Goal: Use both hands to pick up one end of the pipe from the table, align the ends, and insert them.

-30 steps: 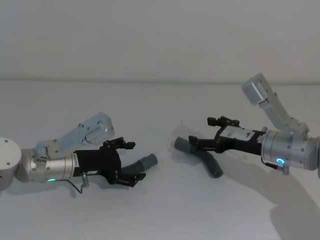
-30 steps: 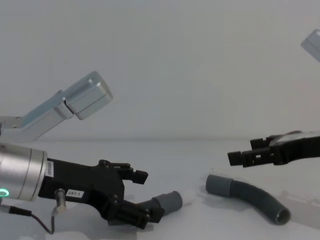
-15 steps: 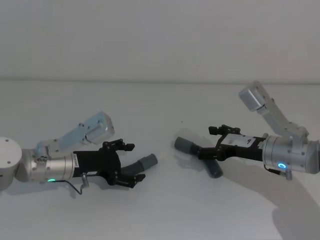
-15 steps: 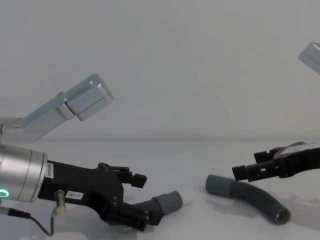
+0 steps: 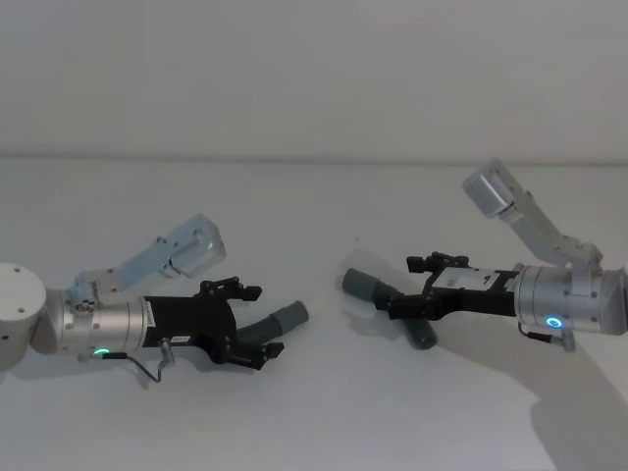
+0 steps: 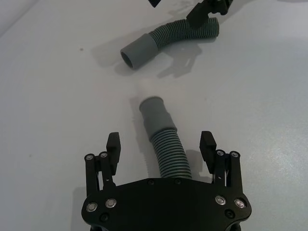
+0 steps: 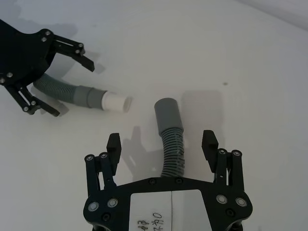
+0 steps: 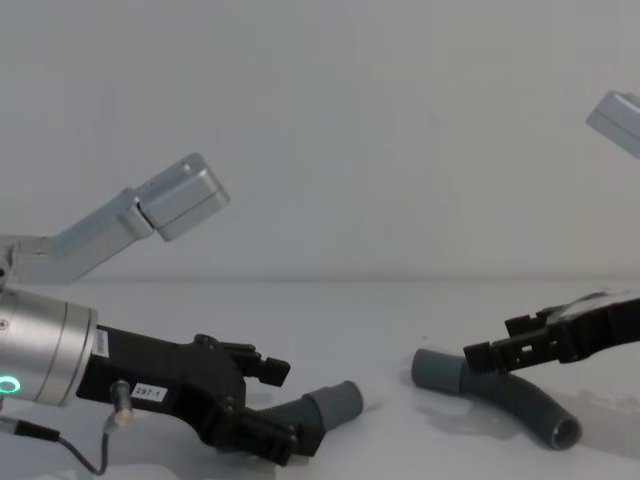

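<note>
- My left tool [image 5: 263, 320], fingers spread, straddles the ribbed part of the left pipe piece [image 6: 161, 137] without clamping it. That piece lies on the tabletop [image 5: 324, 417], its stubbed cuff [image 7: 89, 97] and white stub [image 7: 115, 102] pointing to 2 o'clock in the head view.
- My right tool [image 5: 400, 286], likewise released, straddles the right pipe piece [image 7: 172, 142]. This piece lies at 3 o'clock of the first, its plain cuff [image 7: 167, 111] towards 10 o'clock.

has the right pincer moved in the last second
Yes. In the chest view the right pincer has dropped from above the right hose piece down to its level.
</note>
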Motion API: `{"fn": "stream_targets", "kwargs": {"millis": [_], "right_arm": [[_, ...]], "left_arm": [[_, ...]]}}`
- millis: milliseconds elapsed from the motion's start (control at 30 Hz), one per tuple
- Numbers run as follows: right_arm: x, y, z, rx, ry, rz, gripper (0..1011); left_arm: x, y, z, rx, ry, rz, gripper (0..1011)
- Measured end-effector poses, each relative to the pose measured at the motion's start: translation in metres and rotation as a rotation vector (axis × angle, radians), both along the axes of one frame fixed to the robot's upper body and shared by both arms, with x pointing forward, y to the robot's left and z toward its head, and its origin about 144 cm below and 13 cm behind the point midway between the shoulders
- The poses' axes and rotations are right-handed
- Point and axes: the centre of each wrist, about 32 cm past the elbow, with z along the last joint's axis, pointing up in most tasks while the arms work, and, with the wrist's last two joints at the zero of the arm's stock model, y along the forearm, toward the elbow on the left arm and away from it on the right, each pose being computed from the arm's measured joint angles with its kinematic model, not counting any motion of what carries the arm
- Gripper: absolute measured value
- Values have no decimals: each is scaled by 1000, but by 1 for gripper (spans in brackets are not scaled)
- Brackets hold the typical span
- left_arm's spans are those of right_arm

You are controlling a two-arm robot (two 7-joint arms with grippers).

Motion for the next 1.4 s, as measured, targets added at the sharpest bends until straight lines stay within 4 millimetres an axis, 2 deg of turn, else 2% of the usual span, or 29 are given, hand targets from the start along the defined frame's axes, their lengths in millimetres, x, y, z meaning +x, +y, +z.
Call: {"fn": "stream_targets", "kwargs": {"millis": [1400], "right_arm": [[13, 7, 4, -57, 64, 28, 1002]], "left_arm": [[0, -1, -2, -11, -5, 44, 1001]]}}
